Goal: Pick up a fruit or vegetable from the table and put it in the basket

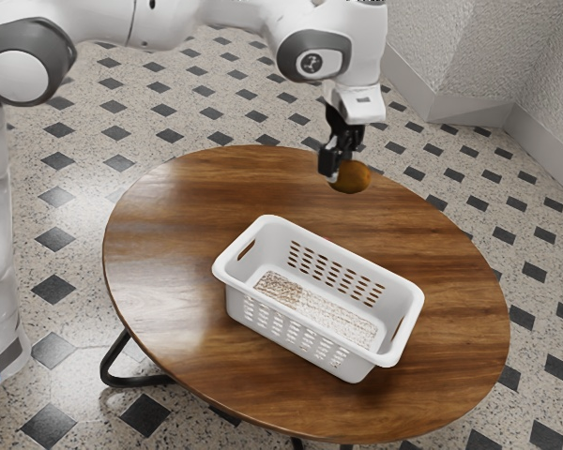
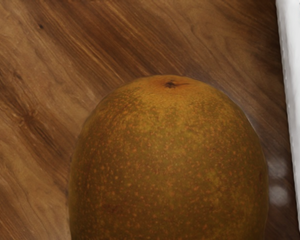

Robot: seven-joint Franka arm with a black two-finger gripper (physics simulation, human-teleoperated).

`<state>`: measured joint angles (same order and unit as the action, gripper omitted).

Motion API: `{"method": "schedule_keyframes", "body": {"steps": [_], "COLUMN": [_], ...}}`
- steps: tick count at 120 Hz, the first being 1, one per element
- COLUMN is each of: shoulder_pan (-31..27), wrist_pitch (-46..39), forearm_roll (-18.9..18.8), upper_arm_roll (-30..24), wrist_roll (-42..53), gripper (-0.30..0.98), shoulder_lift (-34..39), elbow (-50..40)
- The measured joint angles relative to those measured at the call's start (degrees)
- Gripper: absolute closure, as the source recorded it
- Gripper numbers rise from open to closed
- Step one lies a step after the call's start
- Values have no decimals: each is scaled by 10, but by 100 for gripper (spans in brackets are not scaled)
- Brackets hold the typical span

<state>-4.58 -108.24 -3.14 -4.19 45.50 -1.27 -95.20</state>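
The fingers [image 1: 328,161] are closed around a brownish-orange fruit [image 1: 350,177], gripping it in the air outside the white basket [image 1: 405,330], beyond its far long side in the exterior view. The fruit's stem-like spot shows near its upper edge in the wrist view. Below the basket lies the round wooden tabletop [image 1: 169,244], and lower still, around the basket on every side, the diamond-patterned floor [image 1: 52,289].

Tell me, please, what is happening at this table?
A robot arm is holding a round brownish-orange fruit in its claw, above the wooden table. The white basket stands on the table, and the fruit is not in it yet. It seems that the robot should put it there.
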Motion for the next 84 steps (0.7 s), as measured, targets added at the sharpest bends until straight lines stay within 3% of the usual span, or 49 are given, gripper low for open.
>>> {"method": "schedule_keyframes", "body": {"steps": [35, 84], "shoulder_pan": [-4, 19], "wrist_pitch": [13, 36], "forearm_roll": [0, 7], "upper_arm_roll": [-63, -110], "wrist_roll": [-38, -91], "gripper": [49, 48], "shoulder_lift": [14, 33], "elbow": [-3, -6]}}
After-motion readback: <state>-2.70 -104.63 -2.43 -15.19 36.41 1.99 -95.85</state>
